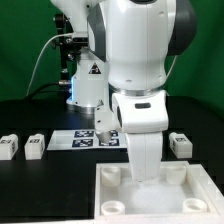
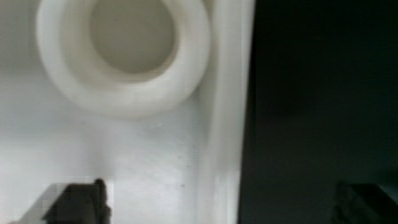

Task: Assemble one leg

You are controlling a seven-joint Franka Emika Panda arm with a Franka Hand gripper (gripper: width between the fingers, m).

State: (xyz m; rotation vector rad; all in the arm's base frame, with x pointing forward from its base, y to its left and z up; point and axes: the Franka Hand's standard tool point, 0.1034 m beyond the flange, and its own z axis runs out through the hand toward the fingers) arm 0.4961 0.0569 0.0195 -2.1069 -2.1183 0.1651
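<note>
The leg [image 1: 180,144] lies loose on the black bench [image 1: 30,185] at the exterior view's right, just past the far edge of the big white panel [image 1: 118,208], its marker tag facing the camera. Nothing grips it. A second leg [image 1: 35,146] and a third leg [image 1: 8,147] lie well apart from it at the exterior view's left, and the marker board [image 1: 95,138] sits between the two groups, behind the arm. The gripper [image 1: 147,178] hangs low over the panel, not over any leg. In the wrist view the fingers [image 2: 75,204] stand wide apart with nothing between them but the panel's surface and its edge, one round socket [image 2: 128,50] just ahead. The main risk, as I judge it, lies in that straddle. Closing or descending here would catch the panel's rim and drag or tilt it, shifting the sockets a leg must later meet. A sideways sweep toward the leg at this height could also knock the small post out of line, since it rests unsecured.
</note>
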